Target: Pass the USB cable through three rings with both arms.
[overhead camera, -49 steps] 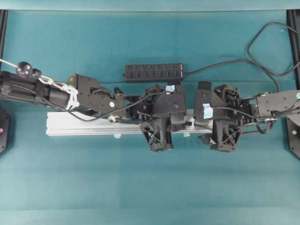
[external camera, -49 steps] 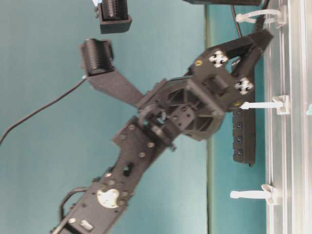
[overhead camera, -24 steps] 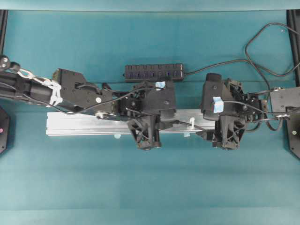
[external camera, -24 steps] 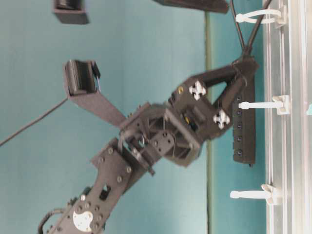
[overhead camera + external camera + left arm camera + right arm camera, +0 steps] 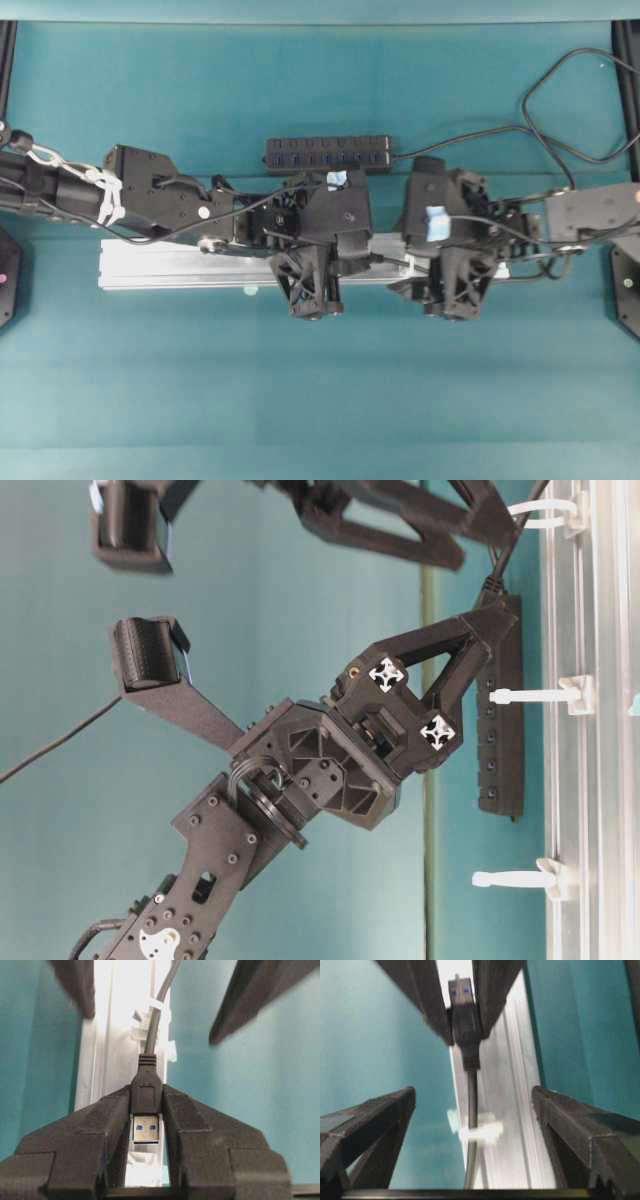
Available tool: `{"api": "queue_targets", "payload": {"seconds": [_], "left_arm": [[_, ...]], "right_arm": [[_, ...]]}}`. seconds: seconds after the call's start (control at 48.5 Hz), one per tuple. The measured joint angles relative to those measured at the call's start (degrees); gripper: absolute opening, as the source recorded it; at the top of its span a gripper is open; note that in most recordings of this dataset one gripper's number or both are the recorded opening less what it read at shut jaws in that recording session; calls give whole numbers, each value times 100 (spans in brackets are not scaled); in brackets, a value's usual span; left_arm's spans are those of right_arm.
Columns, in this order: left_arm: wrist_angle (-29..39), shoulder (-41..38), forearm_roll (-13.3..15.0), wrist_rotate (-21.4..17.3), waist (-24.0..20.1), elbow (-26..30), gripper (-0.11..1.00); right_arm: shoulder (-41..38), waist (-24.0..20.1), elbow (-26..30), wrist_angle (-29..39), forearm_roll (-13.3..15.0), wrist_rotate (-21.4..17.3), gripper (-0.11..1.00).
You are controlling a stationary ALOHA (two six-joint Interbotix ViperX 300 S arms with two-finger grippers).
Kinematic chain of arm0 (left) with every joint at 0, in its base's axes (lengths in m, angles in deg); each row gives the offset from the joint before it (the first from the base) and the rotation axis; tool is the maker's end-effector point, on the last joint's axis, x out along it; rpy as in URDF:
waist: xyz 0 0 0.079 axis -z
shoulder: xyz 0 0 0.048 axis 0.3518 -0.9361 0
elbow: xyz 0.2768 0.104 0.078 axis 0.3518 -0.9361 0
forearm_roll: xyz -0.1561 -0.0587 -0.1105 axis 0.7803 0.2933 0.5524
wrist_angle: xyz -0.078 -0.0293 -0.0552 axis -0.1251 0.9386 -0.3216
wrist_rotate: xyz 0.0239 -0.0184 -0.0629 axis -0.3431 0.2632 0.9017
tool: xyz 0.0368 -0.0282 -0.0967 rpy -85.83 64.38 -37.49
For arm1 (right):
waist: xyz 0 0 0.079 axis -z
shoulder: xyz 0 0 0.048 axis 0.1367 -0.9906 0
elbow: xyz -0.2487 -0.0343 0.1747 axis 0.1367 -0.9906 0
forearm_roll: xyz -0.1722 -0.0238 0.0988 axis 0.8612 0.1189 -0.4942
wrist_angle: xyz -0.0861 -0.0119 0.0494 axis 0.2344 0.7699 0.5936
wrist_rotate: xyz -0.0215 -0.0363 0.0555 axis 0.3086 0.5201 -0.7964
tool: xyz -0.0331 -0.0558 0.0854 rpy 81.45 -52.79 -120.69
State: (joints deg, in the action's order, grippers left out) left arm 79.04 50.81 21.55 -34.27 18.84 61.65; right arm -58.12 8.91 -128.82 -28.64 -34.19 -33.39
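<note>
My left gripper [image 5: 146, 1091] is shut on the USB cable's plug [image 5: 146, 1085], whose metal tip points back toward the camera. From the plug the black cable [image 5: 155, 1025] runs ahead through a white ring [image 5: 159, 1007] on the silver rail [image 5: 120, 1035]. In the right wrist view, my right gripper [image 5: 473, 1095] stands wide open astride the cable [image 5: 471, 1090] without touching it. The threaded ring [image 5: 481, 1132] lies below it and the plug [image 5: 465, 1020] beyond. The table-level view shows the threaded ring [image 5: 545, 515] and two empty rings [image 5: 530, 695] [image 5: 515, 878]. Overhead, the left gripper [image 5: 378, 256] and right gripper [image 5: 405, 275] face each other over the rail.
A black multi-port hub [image 5: 328, 152] lies just behind the rail [image 5: 170, 265], and its cord [image 5: 540, 110] loops at the back right. Teal table surface surrounds the rail. Both arms crowd the rail's middle and right part.
The left gripper drew the plug leftward along the rail, then held still. The right arm backed off to the right, then came left toward the left gripper. Its jaws stayed about as wide.
</note>
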Motion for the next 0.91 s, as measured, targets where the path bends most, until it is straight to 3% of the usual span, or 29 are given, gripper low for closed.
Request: {"api": "queue_targets", "payload": {"seconds": [0.515, 0.906], "left_arm": [[-44, 9, 0, 0, 35, 0, 22], [-88, 62, 0, 0, 26, 0, 22]], "right_arm": [[-193, -9, 114, -97, 9, 0, -1], [-202, -18, 114, -229, 0, 0, -5]]}}
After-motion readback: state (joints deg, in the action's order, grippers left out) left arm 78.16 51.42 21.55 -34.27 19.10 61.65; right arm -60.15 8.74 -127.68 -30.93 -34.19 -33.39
